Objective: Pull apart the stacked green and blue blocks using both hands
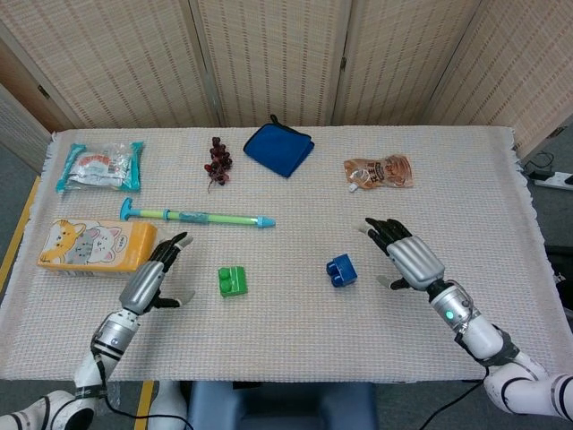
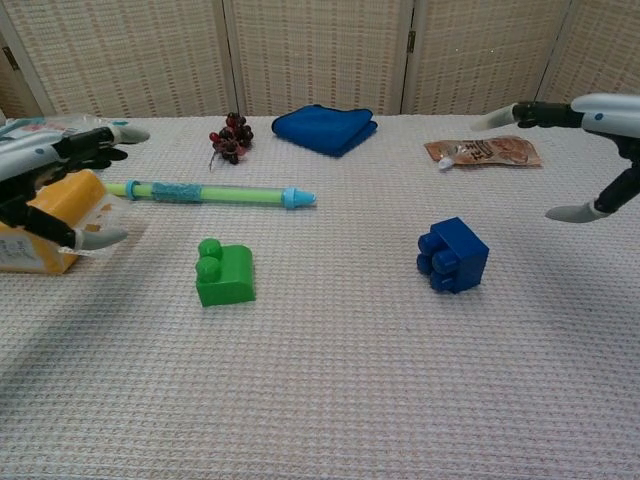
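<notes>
Green block (image 1: 233,280), blue block (image 1: 341,270), between empty robot hands

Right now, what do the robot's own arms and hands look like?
Both hands, left hand and right hand, have silver-grey metallic backs, black fingers and pale fingertips. The right wrist shows a small green light. The forearms are white with black joint bands, and a thin black cable runs beside each.

We see a glossy green plastic block (image 2: 225,274) and glossy blue plastic block (image 2: 454,255) on a rough woven cloth table cover (image 2: 340,380).
</notes>
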You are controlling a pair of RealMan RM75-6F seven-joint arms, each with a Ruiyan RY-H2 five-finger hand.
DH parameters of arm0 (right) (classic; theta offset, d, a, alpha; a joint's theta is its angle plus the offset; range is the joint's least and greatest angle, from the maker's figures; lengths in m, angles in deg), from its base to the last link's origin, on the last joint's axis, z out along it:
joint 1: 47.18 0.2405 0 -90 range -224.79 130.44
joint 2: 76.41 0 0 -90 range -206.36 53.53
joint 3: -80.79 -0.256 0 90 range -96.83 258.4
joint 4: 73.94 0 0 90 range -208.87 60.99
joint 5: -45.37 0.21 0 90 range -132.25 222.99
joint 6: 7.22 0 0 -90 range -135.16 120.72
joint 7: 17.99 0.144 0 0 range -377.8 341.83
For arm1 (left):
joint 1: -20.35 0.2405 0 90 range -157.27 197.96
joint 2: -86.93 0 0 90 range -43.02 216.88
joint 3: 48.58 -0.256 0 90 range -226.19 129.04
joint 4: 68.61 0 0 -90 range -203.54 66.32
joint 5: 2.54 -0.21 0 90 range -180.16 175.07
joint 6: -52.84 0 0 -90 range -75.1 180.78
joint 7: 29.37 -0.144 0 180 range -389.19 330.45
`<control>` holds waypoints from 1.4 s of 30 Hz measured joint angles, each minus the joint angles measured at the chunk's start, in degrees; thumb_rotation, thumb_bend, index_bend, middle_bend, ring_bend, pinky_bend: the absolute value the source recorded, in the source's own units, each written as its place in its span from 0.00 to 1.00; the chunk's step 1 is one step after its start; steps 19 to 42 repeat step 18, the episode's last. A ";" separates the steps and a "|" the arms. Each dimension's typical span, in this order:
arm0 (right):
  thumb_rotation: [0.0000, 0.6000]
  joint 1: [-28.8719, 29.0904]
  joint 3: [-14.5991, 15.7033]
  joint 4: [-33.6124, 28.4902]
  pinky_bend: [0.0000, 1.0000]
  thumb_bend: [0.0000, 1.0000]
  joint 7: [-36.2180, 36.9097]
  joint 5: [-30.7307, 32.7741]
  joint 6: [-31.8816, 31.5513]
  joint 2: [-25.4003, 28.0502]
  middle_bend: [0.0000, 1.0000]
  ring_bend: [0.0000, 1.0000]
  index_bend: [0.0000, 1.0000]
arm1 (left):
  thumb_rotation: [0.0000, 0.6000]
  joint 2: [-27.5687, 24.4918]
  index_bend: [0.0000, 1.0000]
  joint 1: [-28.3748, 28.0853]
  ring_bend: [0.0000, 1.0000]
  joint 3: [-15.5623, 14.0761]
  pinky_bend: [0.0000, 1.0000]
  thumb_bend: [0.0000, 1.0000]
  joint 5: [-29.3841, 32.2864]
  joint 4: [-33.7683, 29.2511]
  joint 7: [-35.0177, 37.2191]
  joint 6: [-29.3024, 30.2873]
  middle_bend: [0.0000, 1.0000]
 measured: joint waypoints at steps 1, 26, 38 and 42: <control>1.00 -1.49 0.12 -0.53 0.00 0.34 -4.88 0.99 -2.33 -0.48 0.00 0.00 0.00 | 1.00 -1.88 0.05 0.65 0.00 -0.74 0.00 0.32 -0.61 -0.68 -1.83 0.64 0.00; 1.00 -15.84 0.68 -3.58 0.00 0.34 -31.50 8.36 -19.83 -7.83 0.00 0.00 0.00 | 1.00 -9.31 0.05 18.17 0.00 -5.18 0.00 0.32 -3.37 -0.96 -26.64 25.02 0.00; 1.00 -15.84 0.68 -3.58 0.00 0.34 -31.50 8.36 -19.83 -7.83 0.00 0.00 0.00 | 1.00 -9.31 0.05 18.17 0.00 -5.18 0.00 0.32 -3.37 -0.96 -26.64 25.02 0.00; 1.00 -15.84 0.68 -3.58 0.00 0.34 -31.50 8.36 -19.83 -7.83 0.00 0.00 0.00 | 1.00 -9.31 0.05 18.17 0.00 -5.18 0.00 0.32 -3.37 -0.96 -26.64 25.02 0.00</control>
